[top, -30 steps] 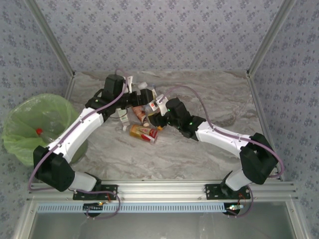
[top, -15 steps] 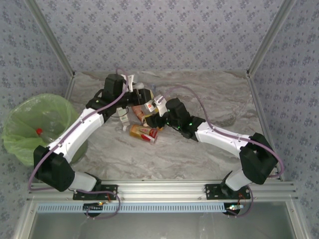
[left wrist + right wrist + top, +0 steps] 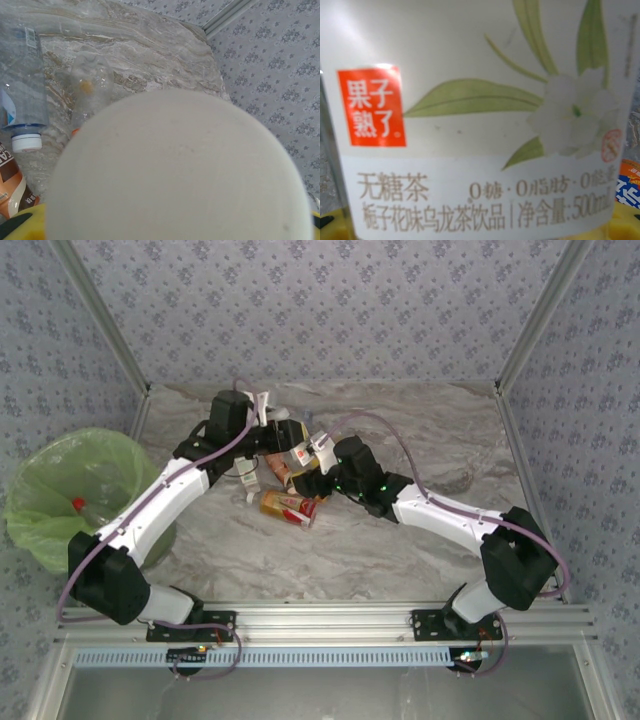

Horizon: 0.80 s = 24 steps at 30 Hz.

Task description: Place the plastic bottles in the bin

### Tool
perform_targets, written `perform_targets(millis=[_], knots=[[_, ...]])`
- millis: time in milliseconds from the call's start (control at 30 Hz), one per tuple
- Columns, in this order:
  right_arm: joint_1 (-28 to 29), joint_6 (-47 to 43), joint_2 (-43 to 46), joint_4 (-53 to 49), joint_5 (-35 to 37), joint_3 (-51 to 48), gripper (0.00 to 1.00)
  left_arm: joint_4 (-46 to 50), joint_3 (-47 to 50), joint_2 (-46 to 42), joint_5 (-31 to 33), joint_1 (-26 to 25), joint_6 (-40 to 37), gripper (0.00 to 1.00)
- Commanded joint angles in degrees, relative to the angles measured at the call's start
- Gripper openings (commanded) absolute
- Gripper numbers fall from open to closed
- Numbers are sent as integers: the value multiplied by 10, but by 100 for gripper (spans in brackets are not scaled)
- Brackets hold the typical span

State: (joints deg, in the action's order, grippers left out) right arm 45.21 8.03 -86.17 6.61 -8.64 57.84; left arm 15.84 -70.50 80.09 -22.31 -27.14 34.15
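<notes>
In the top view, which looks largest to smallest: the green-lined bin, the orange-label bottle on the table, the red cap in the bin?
1. green-lined bin, by far the largest
2. orange-label bottle
3. red cap, the smallest
No two look alike.

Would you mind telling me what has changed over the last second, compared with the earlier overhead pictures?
The right gripper has edged slightly farther from its base, in towards the white-labelled bottle. The left gripper barely shifted. Whether either took hold of anything cannot be told. Unchanged: the orange-labelled bottle on the table and the red-capped bottle in the bin.
</notes>
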Motion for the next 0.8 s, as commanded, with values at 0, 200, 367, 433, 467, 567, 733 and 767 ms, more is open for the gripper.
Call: perform_targets(millis=[0,200,367,433,467,567,733,767], knots=[[-7,14,28,8,-14,12,69,-22,5,-11,1,-1,3,41],[-15,12,44,8,3,0,99,-21,3,-12,14,-1,3,39],[-22,-8,75,-12,-8,-17,99,-11,-2,-14,27,-1,-1,34],[-26,-16,93,-26,3,-23,99,-9,-2,-15,30,-1,-2,32],[-27,-19,102,-32,12,-28,99,-8,-3,-15,32,0,-1,31],[-37,-19,131,-31,33,-49,99,0,-6,-16,40,0,-2,29],[-53,2,178,-6,82,-86,99,28,-22,-18,53,0,-13,17],[-58,10,189,4,94,-97,99,33,-25,-20,59,0,-17,12]])
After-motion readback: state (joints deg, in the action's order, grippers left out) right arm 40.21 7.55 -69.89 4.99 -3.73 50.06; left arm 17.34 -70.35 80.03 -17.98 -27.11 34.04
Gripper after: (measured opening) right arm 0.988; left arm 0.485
